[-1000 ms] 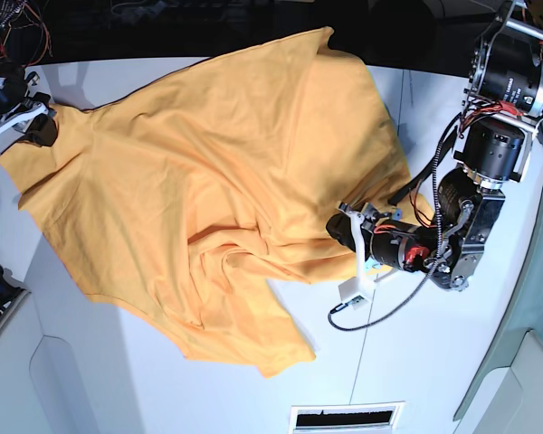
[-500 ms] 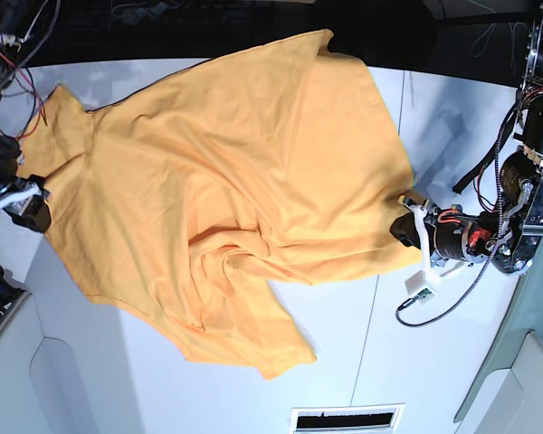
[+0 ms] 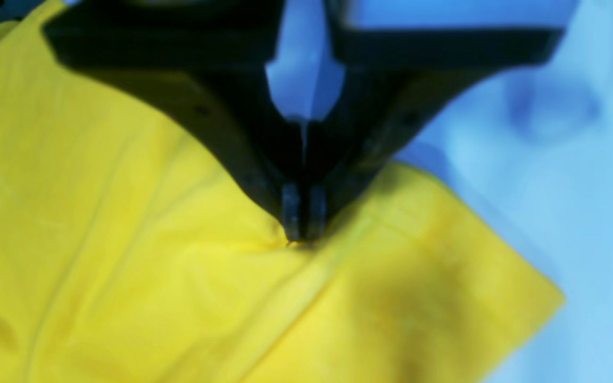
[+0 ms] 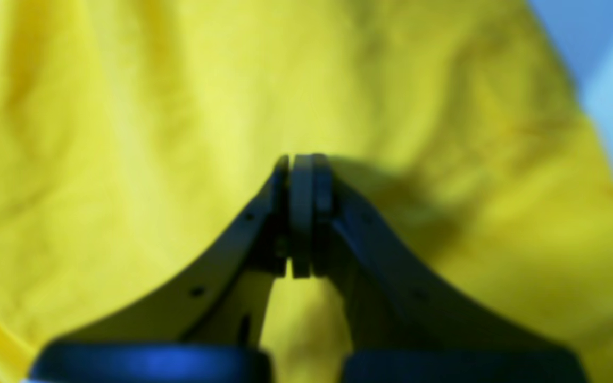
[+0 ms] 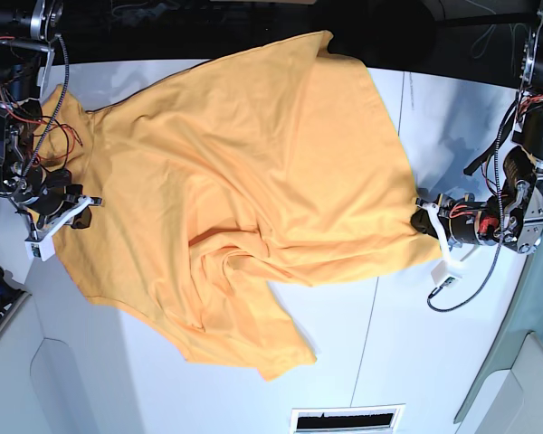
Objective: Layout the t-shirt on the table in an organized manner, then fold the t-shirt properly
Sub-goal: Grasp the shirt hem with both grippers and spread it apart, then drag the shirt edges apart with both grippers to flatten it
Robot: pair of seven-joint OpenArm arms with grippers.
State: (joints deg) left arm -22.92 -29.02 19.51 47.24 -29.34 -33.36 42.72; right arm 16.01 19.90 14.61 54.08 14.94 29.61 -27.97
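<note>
The orange-yellow t-shirt lies spread and wrinkled across the white table, with a bunched fold near its middle. At the shirt's right edge, my left gripper is shut on a small pinch of cloth; in the left wrist view its tips bite into the t-shirt, and creases run toward them. My right gripper sits at the shirt's left edge. The right wrist view has it shut against the t-shirt. No cloth shows between its pads.
A thin dark seam crosses the table right of the shirt. A slotted vent sits at the near edge. A white camera mount with a cable is fixed to the left arm. The dark far edge lies just beyond the shirt's top corner.
Both grippers have closed. The left one moved right to the shirt's right edge. The right one moved down and inward onto the shirt's left edge, which now sits further in.
</note>
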